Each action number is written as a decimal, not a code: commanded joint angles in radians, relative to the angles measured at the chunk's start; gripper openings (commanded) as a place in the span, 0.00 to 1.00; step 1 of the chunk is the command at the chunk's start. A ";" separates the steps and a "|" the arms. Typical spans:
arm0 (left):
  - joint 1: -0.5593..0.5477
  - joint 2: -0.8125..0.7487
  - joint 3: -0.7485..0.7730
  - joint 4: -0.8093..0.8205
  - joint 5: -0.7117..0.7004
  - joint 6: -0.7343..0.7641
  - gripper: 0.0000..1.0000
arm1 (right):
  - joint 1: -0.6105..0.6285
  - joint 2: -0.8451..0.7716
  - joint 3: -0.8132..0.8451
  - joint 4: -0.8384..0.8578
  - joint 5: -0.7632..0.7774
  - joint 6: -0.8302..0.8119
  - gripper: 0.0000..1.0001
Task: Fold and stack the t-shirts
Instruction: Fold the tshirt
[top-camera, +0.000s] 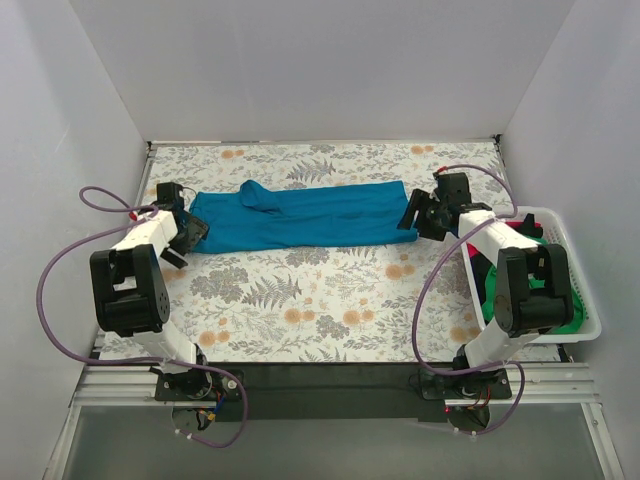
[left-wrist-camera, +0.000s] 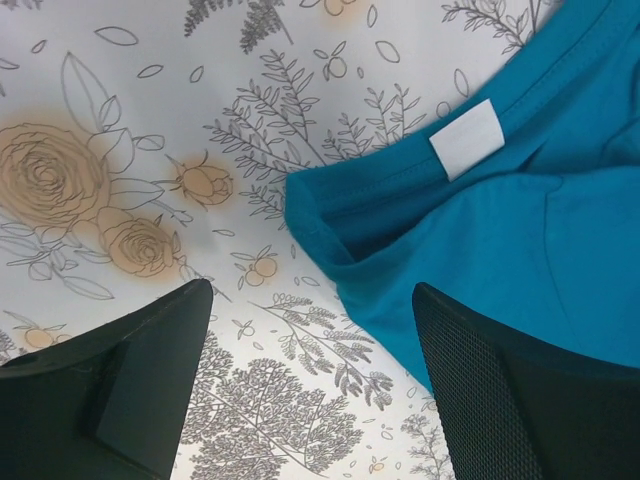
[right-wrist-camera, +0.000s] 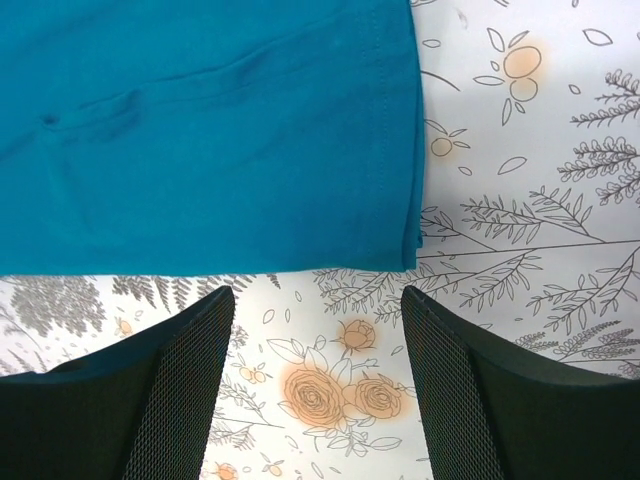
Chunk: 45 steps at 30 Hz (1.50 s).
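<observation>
Teal t-shirt (top-camera: 300, 218) lies flat on the floral surface (top-camera: 330, 310), folded lengthwise into a long strip running 9-to-3 across the far middle, one sleeve flipped up along its 12 o'clock edge. Left pincer (top-camera: 190, 235) sits at the strip's 9 o'clock end, jaws spread wide with nothing between them. In the left wrist view the collar end with its white label (left-wrist-camera: 465, 138) is just ahead, and the cloth runs under one finger's side, not gripped. Right pincer (top-camera: 418, 215) is at the 3 o'clock end, jaws also wide apart and empty; the right wrist view shows the hemmed corner of the strip just ahead of the fingertips, with bare floral print between the two fingers. White slatted basket (top-camera: 592, 312) stands at 3 o'clock on the surface, beside the right arm, holding a green t-shirt (top-camera: 573, 318) and a bit of red t-shirt (top-camera: 519, 229), both bunched up, mostly hidden by the arm.
</observation>
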 joint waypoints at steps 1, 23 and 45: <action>0.007 0.003 0.028 0.050 0.023 -0.022 0.80 | -0.014 0.015 -0.023 0.048 -0.020 0.103 0.74; 0.045 0.001 -0.084 0.142 0.038 0.021 0.43 | -0.065 0.124 -0.094 0.154 -0.003 0.203 0.64; 0.147 -0.120 -0.176 0.057 0.000 0.029 0.01 | -0.129 -0.015 -0.117 -0.026 0.084 0.044 0.01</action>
